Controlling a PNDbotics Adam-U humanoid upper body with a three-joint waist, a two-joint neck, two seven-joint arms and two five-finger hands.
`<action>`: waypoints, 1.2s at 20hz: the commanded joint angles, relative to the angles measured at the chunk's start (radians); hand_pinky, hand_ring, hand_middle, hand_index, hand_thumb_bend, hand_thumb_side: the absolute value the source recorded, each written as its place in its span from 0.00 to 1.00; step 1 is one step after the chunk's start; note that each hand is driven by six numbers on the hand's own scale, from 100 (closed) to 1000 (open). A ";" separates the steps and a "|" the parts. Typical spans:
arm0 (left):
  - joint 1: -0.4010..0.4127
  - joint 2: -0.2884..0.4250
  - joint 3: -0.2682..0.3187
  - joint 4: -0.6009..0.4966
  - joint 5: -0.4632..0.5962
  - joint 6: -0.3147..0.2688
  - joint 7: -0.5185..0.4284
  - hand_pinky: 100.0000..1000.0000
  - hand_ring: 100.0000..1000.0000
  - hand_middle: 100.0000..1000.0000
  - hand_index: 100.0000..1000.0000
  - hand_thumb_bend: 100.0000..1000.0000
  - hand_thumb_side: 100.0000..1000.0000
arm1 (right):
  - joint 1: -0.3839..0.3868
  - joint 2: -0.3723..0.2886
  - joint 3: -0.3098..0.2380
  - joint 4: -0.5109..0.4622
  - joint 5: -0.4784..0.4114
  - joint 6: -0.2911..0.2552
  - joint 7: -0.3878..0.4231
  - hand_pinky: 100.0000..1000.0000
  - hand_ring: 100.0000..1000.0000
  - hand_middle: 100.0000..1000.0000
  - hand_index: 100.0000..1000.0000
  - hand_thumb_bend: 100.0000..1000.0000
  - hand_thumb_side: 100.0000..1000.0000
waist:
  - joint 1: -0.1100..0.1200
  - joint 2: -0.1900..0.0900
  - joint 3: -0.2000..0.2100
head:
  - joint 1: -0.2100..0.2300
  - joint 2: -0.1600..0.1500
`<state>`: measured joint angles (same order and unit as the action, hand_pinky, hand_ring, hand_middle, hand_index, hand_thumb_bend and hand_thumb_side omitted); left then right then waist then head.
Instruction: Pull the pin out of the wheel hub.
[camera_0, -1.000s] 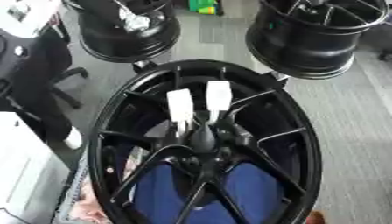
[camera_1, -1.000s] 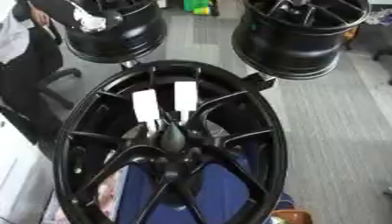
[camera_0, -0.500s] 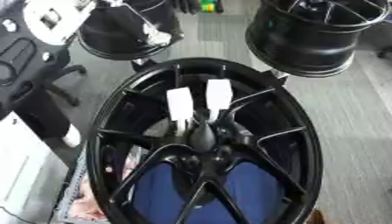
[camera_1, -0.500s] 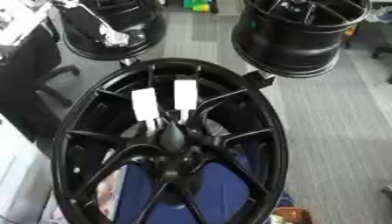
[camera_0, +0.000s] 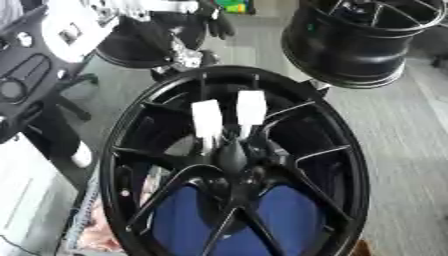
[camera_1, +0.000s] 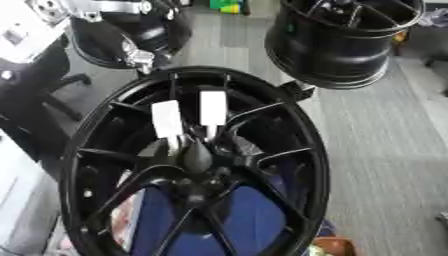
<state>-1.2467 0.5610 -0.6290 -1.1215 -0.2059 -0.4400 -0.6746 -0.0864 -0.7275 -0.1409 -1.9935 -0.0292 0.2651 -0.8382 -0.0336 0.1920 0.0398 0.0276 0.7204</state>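
Beyond front wheel's far rim, left hand (camera_1: 138, 55) blurred.

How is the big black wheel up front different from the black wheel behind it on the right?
The front wheel fills most of the view, its spoked face turned to the camera; the far right wheel looks smaller and shows its barrel side. The front wheel carries two white tags near its hub; the far right wheel shows none. Blue shows behind the front wheel's spokes only. Both are black spoked rims.
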 joint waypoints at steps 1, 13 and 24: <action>-0.022 0.040 0.001 -0.016 0.017 -0.159 -0.232 0.75 0.72 0.67 0.84 0.24 0.73 | -0.001 -0.029 -0.009 -0.007 -0.005 0.061 -0.066 0.84 0.67 0.56 0.71 0.00 0.11 | 0.001 -0.020 0.002 | -0.006 0.003; -0.037 0.084 -0.053 -0.138 0.027 0.183 -0.232 0.77 0.74 0.68 0.84 0.22 0.74 | 0.015 -0.026 -0.017 -0.007 -0.002 0.060 -0.069 0.84 0.67 0.55 0.71 0.00 0.12 | 0.015 -0.038 0.015 | -0.016 0.025; -0.050 0.095 -0.127 -0.269 0.128 0.336 -0.232 0.77 0.73 0.68 0.85 0.17 0.70 | 0.024 -0.020 -0.025 -0.007 0.000 0.058 -0.069 0.84 0.67 0.55 0.71 0.00 0.12 | 0.021 -0.055 0.020 | -0.022 0.039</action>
<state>-1.2715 0.6252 -0.7614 -1.3743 -0.0863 -0.1101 -0.9071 -0.0598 -0.7259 -0.1486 -1.9934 -0.0292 0.2611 -0.8422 -0.0109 0.1545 0.0584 0.0078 0.7553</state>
